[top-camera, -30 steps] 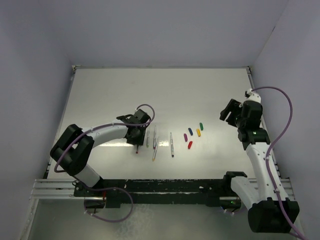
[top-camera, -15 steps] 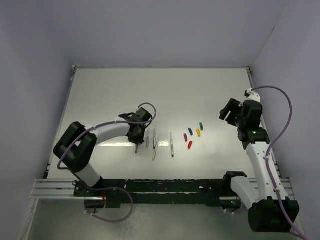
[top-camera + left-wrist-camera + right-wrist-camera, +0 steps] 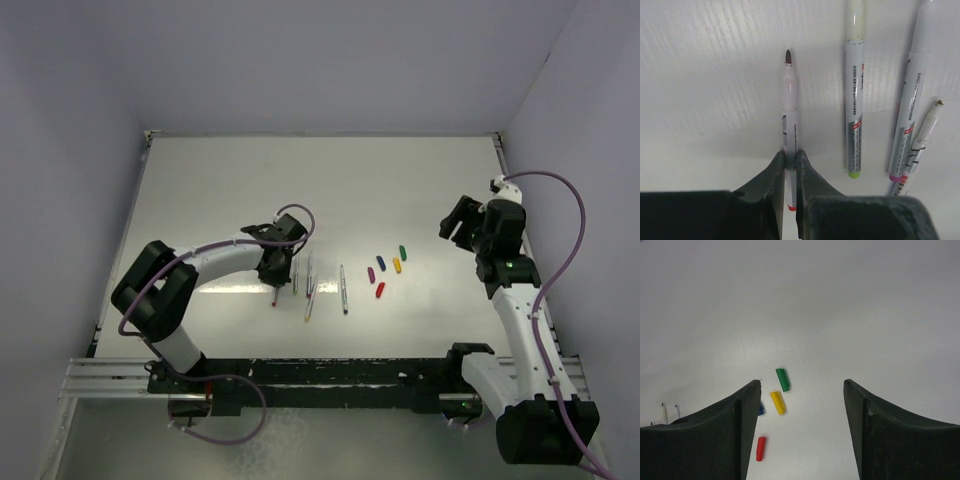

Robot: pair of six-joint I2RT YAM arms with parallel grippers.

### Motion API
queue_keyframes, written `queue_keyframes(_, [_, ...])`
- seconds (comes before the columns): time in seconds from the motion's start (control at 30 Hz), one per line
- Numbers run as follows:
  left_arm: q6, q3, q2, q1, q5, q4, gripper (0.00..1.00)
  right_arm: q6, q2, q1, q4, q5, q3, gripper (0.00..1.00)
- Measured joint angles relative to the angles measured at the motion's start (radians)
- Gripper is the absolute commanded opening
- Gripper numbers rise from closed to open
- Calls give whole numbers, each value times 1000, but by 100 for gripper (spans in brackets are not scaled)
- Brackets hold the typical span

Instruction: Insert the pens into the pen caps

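Several silvery pens lie side by side on the white table. My left gripper (image 3: 277,272) (image 3: 791,157) is shut on the leftmost one, the red-ended pen (image 3: 790,100) (image 3: 274,297), which still rests on the table with its dark tip pointing away. Right of it lie a green-ended pen (image 3: 854,100), a purple-ended pen (image 3: 910,110) and another pen (image 3: 922,135). The caps sit in a loose cluster right of the pens: green cap (image 3: 402,252) (image 3: 782,379), yellow cap (image 3: 397,265) (image 3: 777,402), blue cap (image 3: 381,263) (image 3: 761,409), purple cap (image 3: 370,273), red cap (image 3: 379,290) (image 3: 760,448). My right gripper (image 3: 455,225) (image 3: 802,385) hovers open right of the caps, holding nothing.
A single pen (image 3: 344,290) lies between the pen row and the caps. Grey walls enclose the white table (image 3: 320,180) on three sides. The black rail (image 3: 320,375) carrying both arm bases runs along the near edge.
My left gripper has closed its jaws onto the red-ended pen while the wrist edged slightly right. The right arm has stayed where it was.
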State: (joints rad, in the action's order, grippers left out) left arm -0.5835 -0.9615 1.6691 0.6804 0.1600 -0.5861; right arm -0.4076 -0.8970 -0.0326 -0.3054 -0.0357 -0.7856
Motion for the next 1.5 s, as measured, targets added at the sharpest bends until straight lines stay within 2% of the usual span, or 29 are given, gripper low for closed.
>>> queue_keyframes(0.07, [-7,-1,0,1,3,-2,0,1,0,0,-1,0,-3,69])
queue_keyframes(0.2, [-9,2,0,1,3,-1,0,3,0,0,-5,0,-6,68])
queue_keyframes(0.27, [-9,7,-4,1,2,3,0,6,-2,0,-8,0,-7,61])
queue_keyframes(0.37, [-9,18,-14,1,2,16,0,19,-9,0,-17,4,-13,54])
queue_keyframes(0.57, [-9,33,-31,1,4,31,0,39,-20,26,-71,13,-22,52])
queue_keyframes(0.9, [-8,40,-44,1,30,9,0,-29,-77,282,-165,-22,-22,50])
queue_keyframes(1.17, [-4,67,-90,1,35,-43,0,-85,-125,373,-222,-25,-4,49])
queue_keyframes(1.5, [19,94,-321,1,36,-14,0,-156,-246,470,-186,-17,58,45])
